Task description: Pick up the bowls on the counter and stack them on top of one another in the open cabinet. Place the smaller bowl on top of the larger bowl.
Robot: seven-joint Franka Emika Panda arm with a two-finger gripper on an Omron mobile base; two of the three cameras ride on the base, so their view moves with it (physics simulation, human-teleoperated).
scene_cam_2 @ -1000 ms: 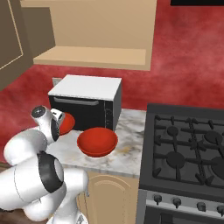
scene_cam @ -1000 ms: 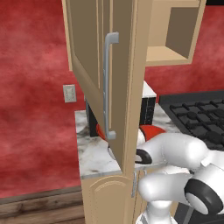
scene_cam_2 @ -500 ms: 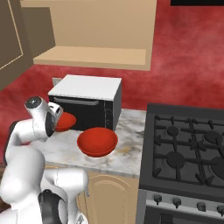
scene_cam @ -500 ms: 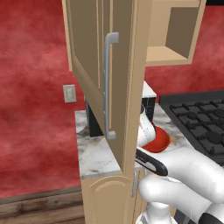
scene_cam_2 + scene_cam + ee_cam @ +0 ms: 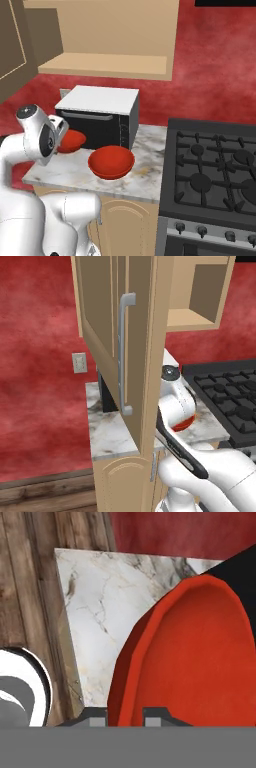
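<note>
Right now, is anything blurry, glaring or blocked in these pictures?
All three are sharp, evenly lit renders. Left base view: the open cabinet door blocks much of the counter. Hand view: the held bowl looms large, cropped at the edge.

Glossy red bowls (image 5: 111,162); veined marble counter (image 5: 145,175); tan wood cabinet (image 5: 145,331).

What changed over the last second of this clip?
The gripper closed on the rim of one red bowl and has not yet raised it off the counter beside the microwave. The other red bowl stayed on the counter, and the cabinet door stayed open.
</note>
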